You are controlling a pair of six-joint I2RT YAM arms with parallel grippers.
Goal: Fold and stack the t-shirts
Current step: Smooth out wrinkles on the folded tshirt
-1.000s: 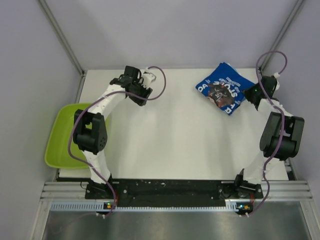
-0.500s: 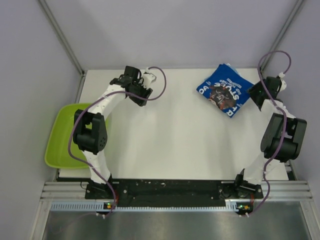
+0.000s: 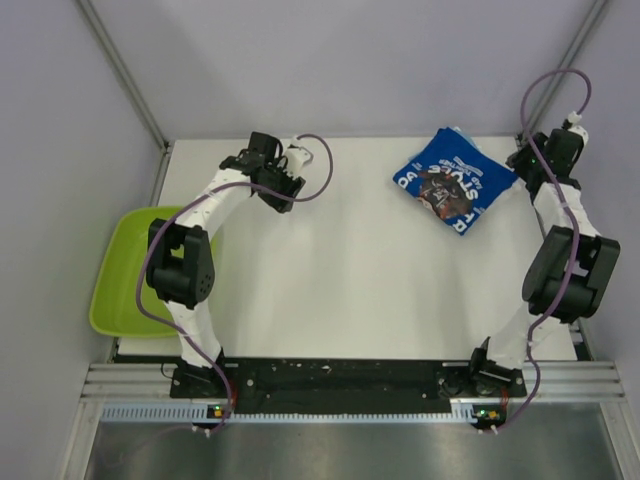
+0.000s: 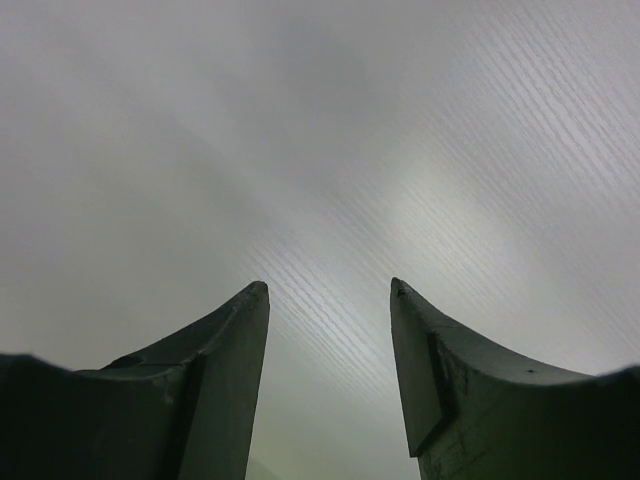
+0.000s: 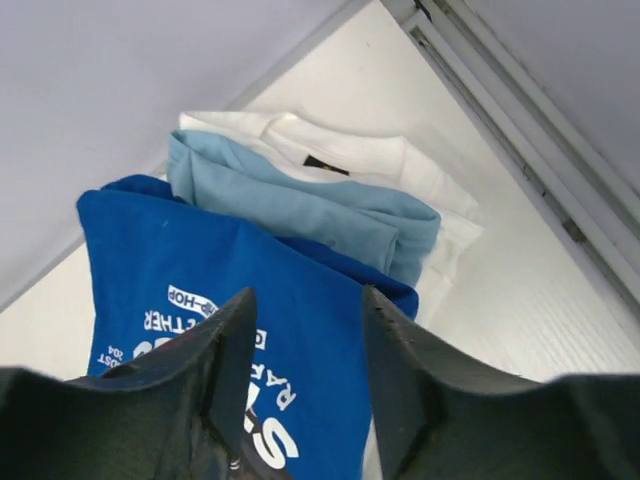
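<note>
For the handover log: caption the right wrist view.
Open right gripper facing folded royal blue t-shirt, stacked over light blue t-shirt and white shirt.

A white bench [image 3: 350, 290] fills the middle of the overhead view, boxed in by pale grey walls [image 3: 350, 60]. A lime-green plastic tub [image 3: 112, 292] sits at nine o'clock, just beside the bench's left edge and close against the wall. A ribbed aluminium rail [image 3: 130, 382] runs along the six o'clock edge. One metal strut [image 3: 120, 70] slants away at eleven o'clock, another [image 3: 583, 35] at one o'clock.
</note>
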